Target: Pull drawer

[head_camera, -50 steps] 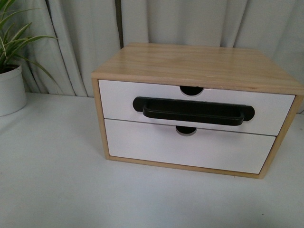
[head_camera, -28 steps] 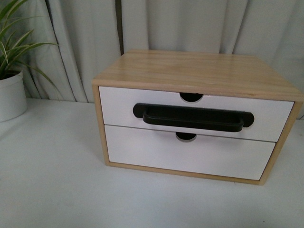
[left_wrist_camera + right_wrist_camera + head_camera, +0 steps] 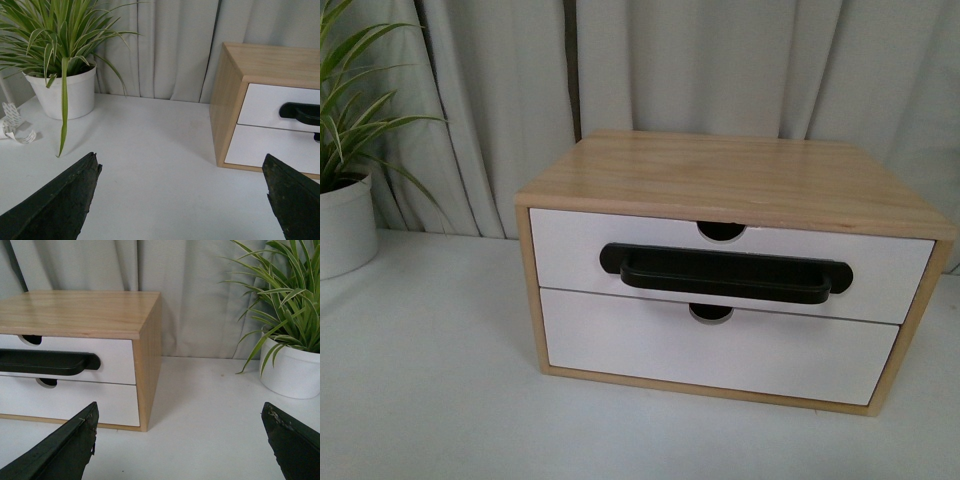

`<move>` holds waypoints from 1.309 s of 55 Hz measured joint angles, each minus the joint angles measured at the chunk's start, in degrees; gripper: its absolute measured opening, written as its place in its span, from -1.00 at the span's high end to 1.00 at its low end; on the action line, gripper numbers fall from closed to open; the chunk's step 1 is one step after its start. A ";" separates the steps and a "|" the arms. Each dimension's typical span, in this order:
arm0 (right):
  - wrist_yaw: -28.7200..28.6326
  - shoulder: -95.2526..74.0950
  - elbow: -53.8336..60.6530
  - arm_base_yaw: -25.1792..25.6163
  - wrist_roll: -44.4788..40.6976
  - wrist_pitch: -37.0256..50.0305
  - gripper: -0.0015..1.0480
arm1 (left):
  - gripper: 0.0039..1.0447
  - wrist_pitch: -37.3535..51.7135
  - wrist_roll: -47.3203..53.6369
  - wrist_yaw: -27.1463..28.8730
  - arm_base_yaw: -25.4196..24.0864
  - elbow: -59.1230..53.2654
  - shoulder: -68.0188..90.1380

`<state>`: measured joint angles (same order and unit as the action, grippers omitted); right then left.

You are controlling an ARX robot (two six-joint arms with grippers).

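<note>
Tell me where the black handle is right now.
In the front view, the handle lies across the middle of the upper drawer of the wooden cabinet, just under its notch and above the lower drawer.

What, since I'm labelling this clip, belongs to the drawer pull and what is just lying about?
For the job: top drawer, its black bar handle, left end effector, right end effector, both open.

Just about: lower drawer, left potted plant, right potted plant, curled paper strip, curtain.
</note>
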<state>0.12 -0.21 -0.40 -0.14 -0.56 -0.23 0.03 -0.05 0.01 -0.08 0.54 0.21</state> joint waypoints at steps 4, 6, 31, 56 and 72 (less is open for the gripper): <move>0.00 0.00 0.00 0.00 0.00 0.00 -0.83 | -0.89 0.00 -0.02 0.00 0.00 0.00 0.00; 0.00 0.00 0.00 0.00 0.00 0.00 -0.83 | -0.89 0.00 -0.02 0.00 0.00 0.00 0.00; 0.00 0.00 0.00 0.00 0.00 0.00 -0.83 | -0.89 0.00 -0.02 0.00 0.00 0.00 0.00; 11.78 -20.15 -11.28 -6.49 -3.61 -3.63 -0.83 | -0.89 12.76 10.05 -16.04 1.75 2.80 13.79; -11.54 -39.47 -30.08 -3.61 -18.73 -15.61 -0.83 | -0.89 12.83 50.97 -40.98 0.33 16.13 42.49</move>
<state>-11.42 -39.68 -30.48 -3.75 -19.29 -15.84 12.86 50.92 -40.97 0.25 16.67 42.70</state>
